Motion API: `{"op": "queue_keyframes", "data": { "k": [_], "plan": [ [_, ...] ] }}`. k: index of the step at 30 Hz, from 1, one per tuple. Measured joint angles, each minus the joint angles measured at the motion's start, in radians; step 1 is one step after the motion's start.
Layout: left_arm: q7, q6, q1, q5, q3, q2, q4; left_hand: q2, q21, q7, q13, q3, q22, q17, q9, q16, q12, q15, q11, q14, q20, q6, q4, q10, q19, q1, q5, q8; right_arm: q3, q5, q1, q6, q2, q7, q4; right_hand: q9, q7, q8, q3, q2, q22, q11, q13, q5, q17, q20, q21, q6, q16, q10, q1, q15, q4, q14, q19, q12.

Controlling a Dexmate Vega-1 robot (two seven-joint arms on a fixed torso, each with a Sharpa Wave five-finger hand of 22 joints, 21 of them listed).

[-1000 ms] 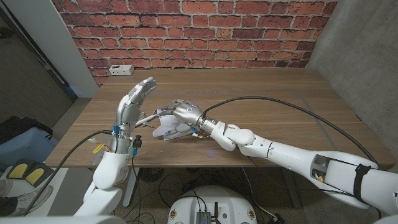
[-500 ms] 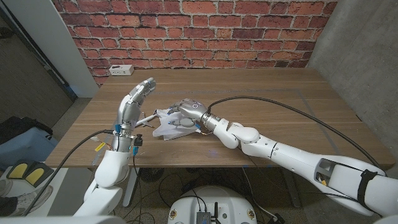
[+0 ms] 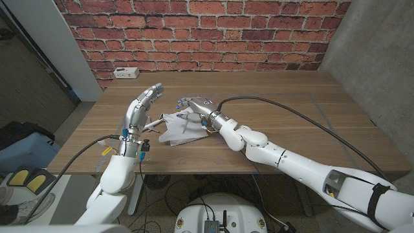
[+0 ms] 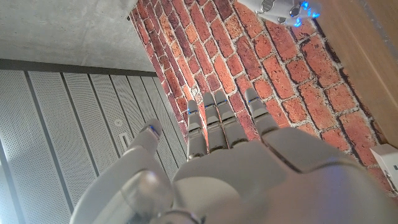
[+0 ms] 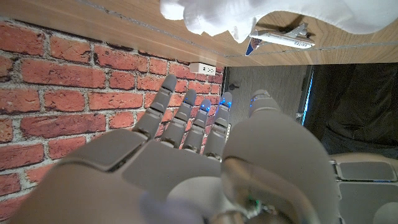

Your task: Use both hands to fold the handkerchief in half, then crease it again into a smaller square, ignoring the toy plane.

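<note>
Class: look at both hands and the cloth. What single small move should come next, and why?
Probably lower the right hand onto the far edge of the crumpled handkerchief to pinch it. The cloth lies bunched, not squarely folded; both hands are open, the left hand raised beside it, and the toy plane sits alongside.

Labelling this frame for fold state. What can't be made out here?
- Handkerchief, head view: crumpled, its far edge behind the right hand; fold count unreadable. Right wrist view cuts it off at the picture's edge.
- Toy plane: in the head view the left hand and the cloth cover most of it.
- Right hand on the cloth or above it: cannot tell.
- White box by the wall: too small to identify.
</note>
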Motion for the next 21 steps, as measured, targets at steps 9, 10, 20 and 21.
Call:
{"op": "queue_keyframes", "data": {
  "k": [9, 10, 20, 21],
  "plan": [
    [0.096, 0.070, 0.022, 0.090, -0.014, -0.022, -0.025, 0.005, 0.000, 0.006, 0.000, 0.005, 0.000, 0.000, 0.000, 0.000, 0.000, 0.005, 0.002, 0.005, 0.000, 0.006, 0.005, -0.002, 0.000, -0.005, 0.000, 0.004, -0.007, 0.032, 0.035, -0.042, 0.037, 0.058, 0.027, 0.000, -0.003, 0.000, 0.004, 0.000, 0.000, 0.006, 0.000, -0.013, -0.002, 0.005, -0.009, -0.025, -0.008, -0.025, -0.005, 0.000, 0.004, -0.030, -0.005, 0.000],
    [0.115, 0.080, 0.025, 0.109, -0.016, -0.026, -0.028, 0.006, 0.000, 0.007, 0.000, 0.007, 0.000, 0.000, 0.000, 0.000, 0.000, 0.005, 0.003, 0.005, 0.000, 0.007, 0.007, -0.001, 0.000, -0.006, 0.000, 0.004, -0.011, 0.036, 0.043, -0.048, 0.045, 0.065, 0.036, 0.000, -0.002, 0.000, 0.004, -0.003, 0.000, 0.005, 0.000, -0.017, -0.001, 0.005, -0.009, -0.030, -0.008, -0.031, -0.008, 0.001, 0.004, -0.032, -0.005, 0.000],
    [0.199, 0.112, 0.031, 0.192, -0.019, -0.038, -0.032, 0.015, 0.007, 0.017, 0.000, 0.011, 0.000, 0.000, 0.000, 0.005, 0.007, 0.007, 0.002, 0.015, 0.000, 0.017, 0.011, 0.024, 0.008, -0.006, 0.000, 0.008, -0.038, 0.063, 0.093, -0.084, 0.088, 0.110, 0.098, 0.000, 0.003, 0.000, 0.001, -0.006, 0.003, 0.017, 0.000, -0.031, 0.000, 0.009, -0.017, -0.050, -0.008, -0.060, -0.025, 0.002, 0.007, -0.065, -0.020, -0.004],
    [0.205, 0.114, 0.031, 0.197, -0.019, -0.038, -0.032, 0.015, 0.007, 0.018, 0.000, 0.011, 0.000, 0.000, 0.000, 0.005, 0.007, 0.007, 0.000, 0.015, 0.000, 0.018, 0.011, 0.025, 0.008, -0.006, 0.000, 0.008, -0.041, 0.066, 0.099, -0.088, 0.093, 0.114, 0.106, 0.000, 0.004, 0.000, 0.001, -0.010, 0.003, 0.020, 0.000, -0.036, 0.000, 0.011, -0.017, -0.053, -0.010, -0.063, -0.028, 0.002, 0.007, -0.065, -0.022, -0.004]
  ]
}}
